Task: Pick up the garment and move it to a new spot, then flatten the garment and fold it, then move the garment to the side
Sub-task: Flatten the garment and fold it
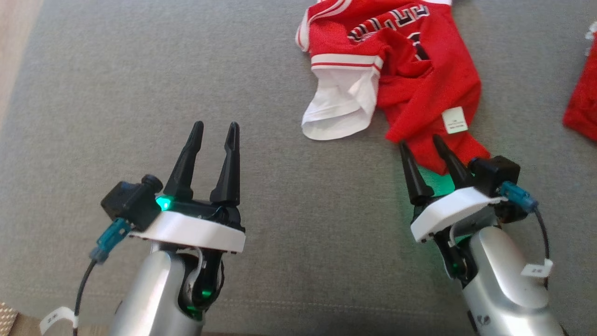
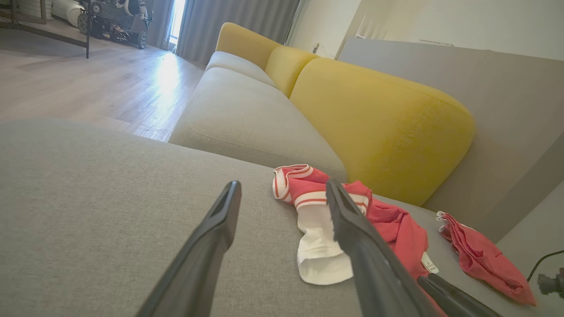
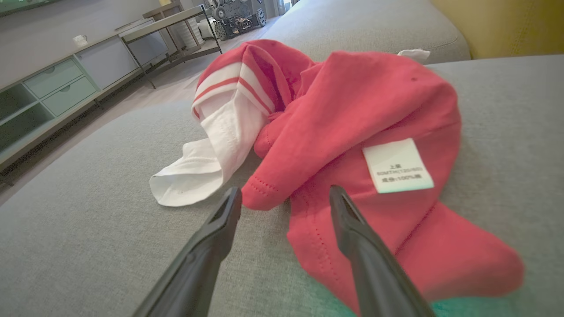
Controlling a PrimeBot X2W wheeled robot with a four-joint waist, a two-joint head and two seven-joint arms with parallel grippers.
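A crumpled red garment [image 1: 410, 70] with white trim, black lettering and a white sleeve lies on the grey sofa seat [image 1: 140, 84], toward the upper right of the head view. A white care label shows on its near hem. My right gripper [image 1: 419, 142] stands open at that near hem, one finger over the red cloth, nothing held. In the right wrist view the garment [image 3: 335, 114] lies just beyond the open fingers. My left gripper [image 1: 217, 125] is open over bare cushion, left of the garment [image 2: 396, 224].
A second red piece of cloth [image 1: 583, 98] lies at the right edge of the seat. Yellow back cushions [image 2: 379, 123] rise behind the seat. Wood floor [image 2: 79, 83] lies past the seat's left edge, with a low cabinet [image 3: 48, 88] beyond.
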